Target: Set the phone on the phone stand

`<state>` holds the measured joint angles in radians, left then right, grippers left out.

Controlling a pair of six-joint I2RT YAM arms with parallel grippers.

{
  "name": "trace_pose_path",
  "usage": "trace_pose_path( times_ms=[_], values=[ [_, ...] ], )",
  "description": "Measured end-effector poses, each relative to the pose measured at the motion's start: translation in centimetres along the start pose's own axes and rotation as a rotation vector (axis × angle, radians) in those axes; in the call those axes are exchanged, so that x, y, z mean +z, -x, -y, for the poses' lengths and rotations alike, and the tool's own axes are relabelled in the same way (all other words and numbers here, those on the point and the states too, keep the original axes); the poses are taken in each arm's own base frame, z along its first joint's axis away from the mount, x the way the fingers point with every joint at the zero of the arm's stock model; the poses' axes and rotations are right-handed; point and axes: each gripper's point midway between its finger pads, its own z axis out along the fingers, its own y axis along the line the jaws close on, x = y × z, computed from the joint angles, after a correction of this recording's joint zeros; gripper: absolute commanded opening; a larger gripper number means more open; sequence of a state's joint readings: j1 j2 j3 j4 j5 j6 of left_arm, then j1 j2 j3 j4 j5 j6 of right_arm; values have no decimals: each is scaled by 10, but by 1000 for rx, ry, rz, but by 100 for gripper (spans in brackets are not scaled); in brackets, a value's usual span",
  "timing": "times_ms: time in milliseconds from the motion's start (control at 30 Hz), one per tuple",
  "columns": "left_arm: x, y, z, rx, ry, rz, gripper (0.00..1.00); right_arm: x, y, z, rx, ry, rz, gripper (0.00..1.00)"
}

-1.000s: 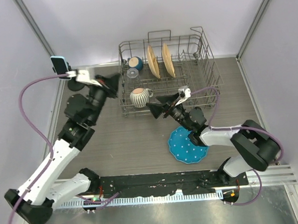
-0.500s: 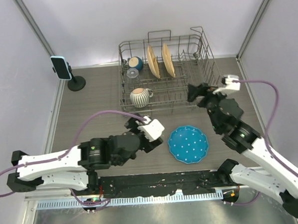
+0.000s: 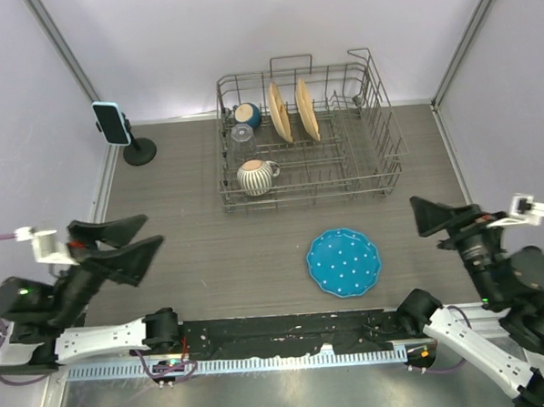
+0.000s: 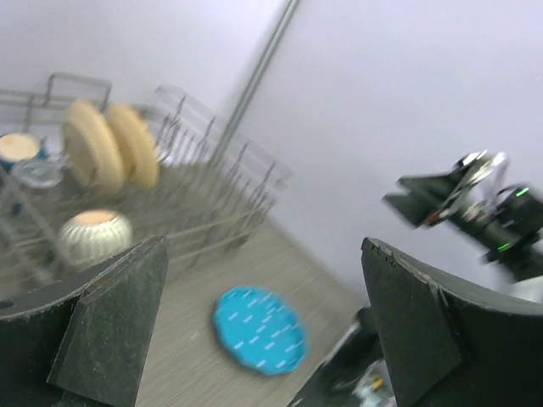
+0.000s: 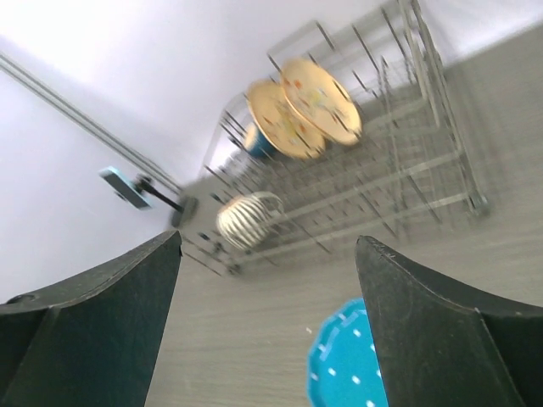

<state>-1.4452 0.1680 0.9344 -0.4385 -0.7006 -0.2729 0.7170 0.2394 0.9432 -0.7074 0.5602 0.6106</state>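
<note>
**Light-blue phone (image 3: 112,122) already on the phone stand (image 3: 141,154); both grippers empty**

Top view: the phone sits tilted in the forked cradle at the far left corner, close to the left wall. The stand's disc base rests on the table, left of the dish rack (image 3: 377,125). The left gripper (image 3: 153,230) hangs at the near left edge and the right gripper (image 3: 432,215) at the near right, both well away from the stand. A blue plate (image 3: 344,262) lies between them.

Left wrist view: blurred. The fingers (image 4: 110,331) are spread wide with nothing between them. Beyond them are the striped mug (image 4: 93,237) in the rack and the plate. Phone and stand are out of frame.

Right wrist view: also blurred. The jaws are wide apart and hold nothing. Phone and stand show small in the far left background, apparently still together.

Judgement: the placing step looks finished. The next move only needs both arms to stay clear of the far left corner, since a knock to the post could tip the phone out.
</note>
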Motion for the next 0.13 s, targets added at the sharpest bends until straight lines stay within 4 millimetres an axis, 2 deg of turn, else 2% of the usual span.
trace_pose_path(
  times_ms=[67,133],
  values=[
    [-22,32,-1,-129,-79,119,100,-13,32,-13,41,42,55,89],
    [-31,49,3,-196,-132,184,100,-26,61,-24,80,83,112,89]
  ],
)
